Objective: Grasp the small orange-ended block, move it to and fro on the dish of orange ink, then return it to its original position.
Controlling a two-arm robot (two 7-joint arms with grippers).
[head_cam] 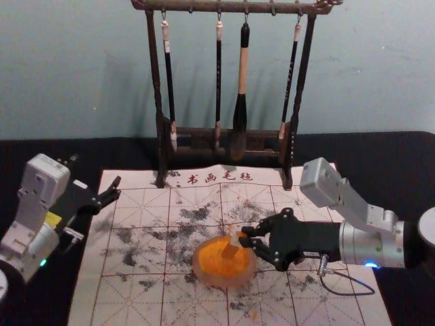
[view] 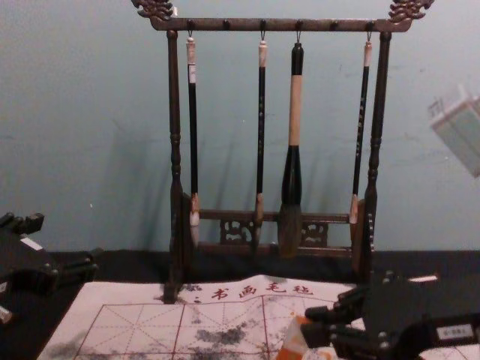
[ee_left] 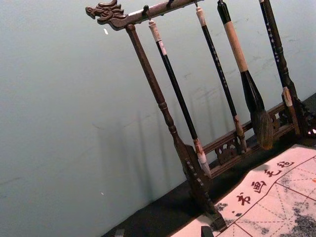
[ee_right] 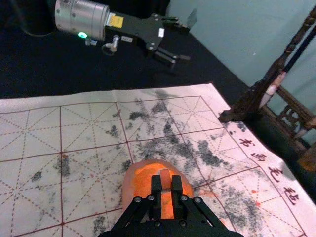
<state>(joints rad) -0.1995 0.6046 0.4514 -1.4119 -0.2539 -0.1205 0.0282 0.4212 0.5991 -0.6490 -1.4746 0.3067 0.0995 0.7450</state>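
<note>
Right gripper (head_cam: 244,238): narrowed on block (head_cam: 234,247), over dish (head_cam: 224,272). Left gripper (head_cam: 96,175): spread wide, parked near mat (head_cam: 139,299), left side.

Four brushes (view: 295,112) are hanging from the dark rack (view: 281,25), the thickest being third from the left. The mat (view: 135,319) is lying in front, bearing red lines, dark smudges and writing. At the left edge, the left gripper (view: 66,241) is holding its fingers apart. At lower right, the right gripper (view: 311,324) is gripping the tilted block (view: 294,345).
</note>
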